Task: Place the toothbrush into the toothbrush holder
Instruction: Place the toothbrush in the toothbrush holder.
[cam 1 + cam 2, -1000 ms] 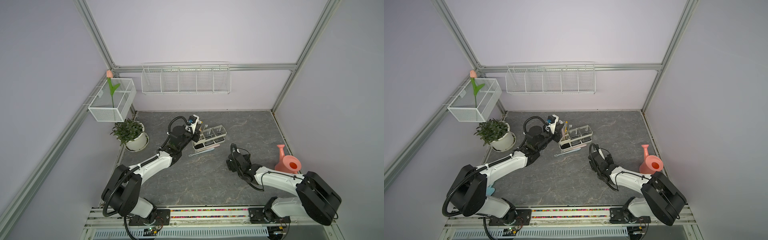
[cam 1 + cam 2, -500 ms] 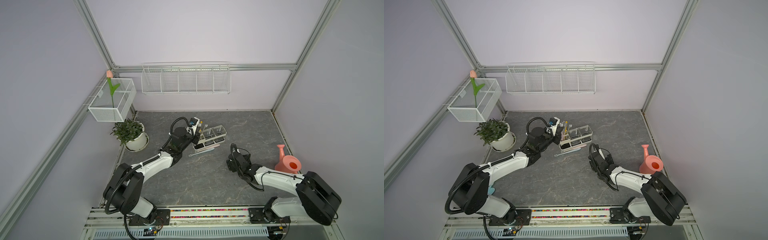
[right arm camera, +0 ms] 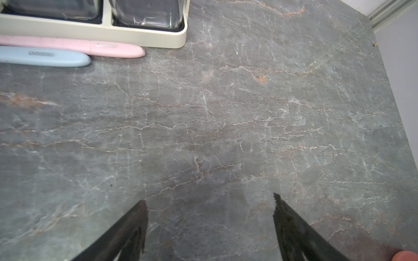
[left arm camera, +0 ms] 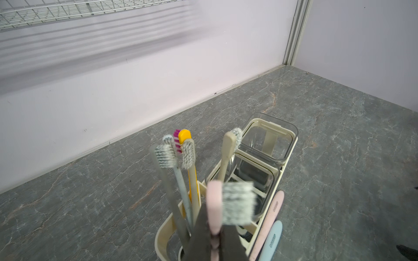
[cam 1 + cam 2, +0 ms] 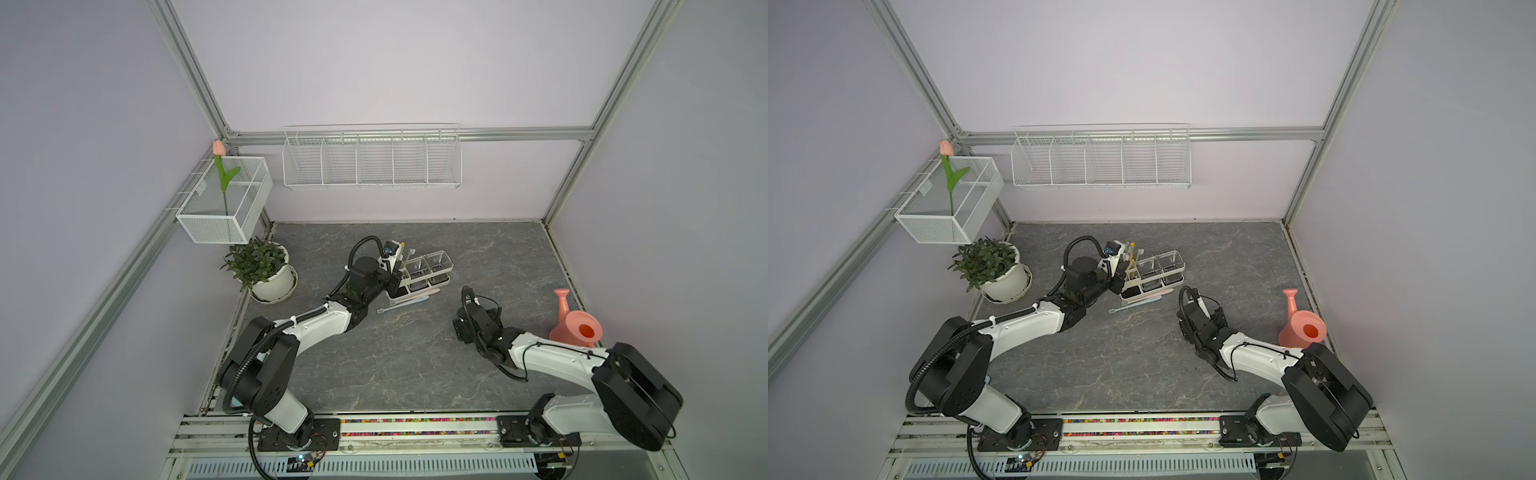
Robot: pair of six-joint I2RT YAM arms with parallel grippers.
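A pink toothbrush (image 4: pixel 214 203) with grey-white bristles was pinched tight by the left pincer (image 4: pixel 214 243); the right pincer (image 3: pixel 209 204) was spread wide, empty.

This is a robot test cell dressed as a bathroom corner. Plain lilac walls (image 5: pixel 374 62) sit in a bare aluminium frame (image 5: pixel 519 134). A left arm (image 5: pixel 320 326) and a right arm (image 5: pixel 557 361) are mounted on a rail (image 5: pixel 415 426) at the near edge of a grey stone-look worktop (image 5: pixel 407 357). A long wire basket (image 5: pixel 372 158) hangs on the far wall and a smaller basket (image 5: pixel 216 228) on the left. A potted plant (image 5: pixel 255 262), watering can (image 5: pixel 577 328) and toothbrush holder (image 5: pixel 428 270) stand below.
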